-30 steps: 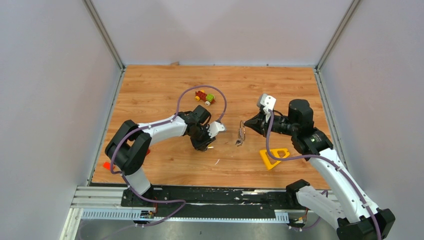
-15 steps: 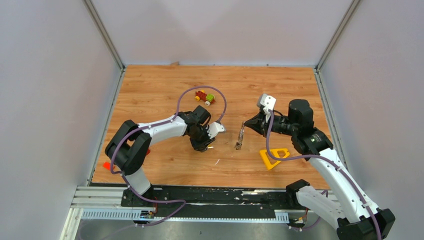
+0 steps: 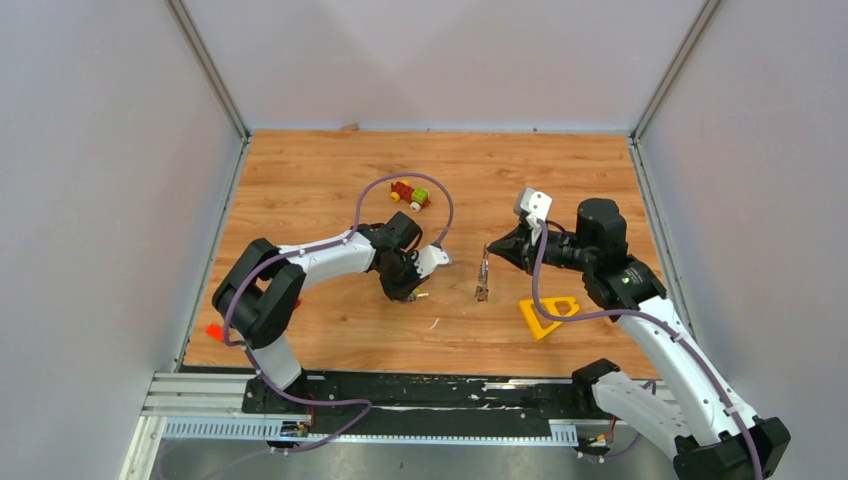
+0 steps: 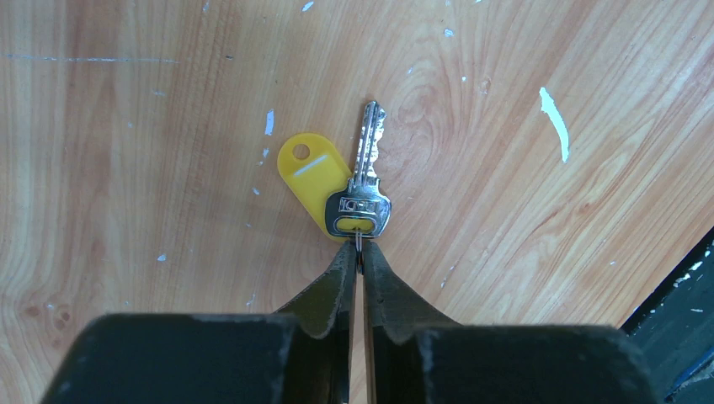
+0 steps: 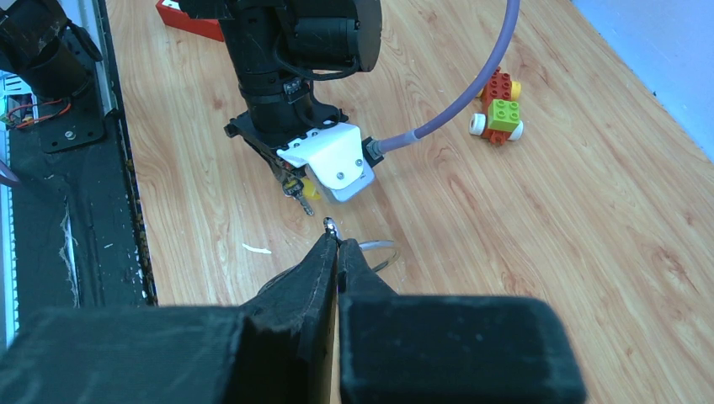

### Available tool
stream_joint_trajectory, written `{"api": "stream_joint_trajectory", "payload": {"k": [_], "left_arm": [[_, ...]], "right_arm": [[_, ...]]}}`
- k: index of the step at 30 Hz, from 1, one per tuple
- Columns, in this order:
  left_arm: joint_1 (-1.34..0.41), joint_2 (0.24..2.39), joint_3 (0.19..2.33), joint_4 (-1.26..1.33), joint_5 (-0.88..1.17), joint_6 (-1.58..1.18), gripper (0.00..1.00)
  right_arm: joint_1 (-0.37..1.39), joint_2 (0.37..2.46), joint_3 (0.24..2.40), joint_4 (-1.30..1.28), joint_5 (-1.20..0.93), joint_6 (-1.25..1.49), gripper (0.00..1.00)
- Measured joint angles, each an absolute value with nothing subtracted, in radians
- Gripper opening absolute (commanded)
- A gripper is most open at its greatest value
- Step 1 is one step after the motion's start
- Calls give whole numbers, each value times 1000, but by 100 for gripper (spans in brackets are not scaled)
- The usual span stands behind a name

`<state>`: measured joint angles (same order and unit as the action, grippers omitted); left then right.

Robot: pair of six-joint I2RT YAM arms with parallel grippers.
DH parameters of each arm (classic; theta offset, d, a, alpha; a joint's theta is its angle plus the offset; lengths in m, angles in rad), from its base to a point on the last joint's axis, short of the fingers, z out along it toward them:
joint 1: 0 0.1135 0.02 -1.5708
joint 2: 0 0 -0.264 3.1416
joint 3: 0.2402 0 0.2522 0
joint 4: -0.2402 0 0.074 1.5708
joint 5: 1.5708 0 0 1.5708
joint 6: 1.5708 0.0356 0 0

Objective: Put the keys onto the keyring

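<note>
In the left wrist view my left gripper [image 4: 359, 252] is shut on the thin wire loop at the head of a silver key [image 4: 368, 160] with a yellow tag [image 4: 310, 172]; both lie against the wood. From above, that gripper [image 3: 414, 291] points down at the table's middle. My right gripper [image 3: 492, 250] is shut on the keyring [image 3: 483, 278], which hangs edge-on to the right of the left gripper. In the right wrist view the ring's wire [image 5: 380, 249] curves out beside the pinched fingertips [image 5: 338, 244], facing the left gripper [image 5: 295, 183].
A red, green and yellow toy car [image 3: 410, 194] stands behind the left arm. A yellow plastic triangle [image 3: 548, 315] lies under the right arm. A red block [image 3: 213, 330] sits at the table's left front edge, and a small white scrap [image 3: 434, 323] lies near the front.
My left jaws have closed onto the key's wire loop. The keyring hanging from my right gripper has swung to a more upright, edge-on position. Both arms have stayed in place.
</note>
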<state>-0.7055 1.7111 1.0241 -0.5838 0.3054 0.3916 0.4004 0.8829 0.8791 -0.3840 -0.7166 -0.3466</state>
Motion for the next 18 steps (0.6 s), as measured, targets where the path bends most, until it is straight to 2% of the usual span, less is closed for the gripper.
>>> {"api": "stream_joint_trajectory", "payload": {"k": [7,18], "left_arm": [[-706,1707,1024,-586,305,400,0],[-706,1486,1018,-583,379,541,0]], "right_arm": [[400,883,876,-384,-724,-347,0],[398,877,870,-387,-817,-379,0]]}}
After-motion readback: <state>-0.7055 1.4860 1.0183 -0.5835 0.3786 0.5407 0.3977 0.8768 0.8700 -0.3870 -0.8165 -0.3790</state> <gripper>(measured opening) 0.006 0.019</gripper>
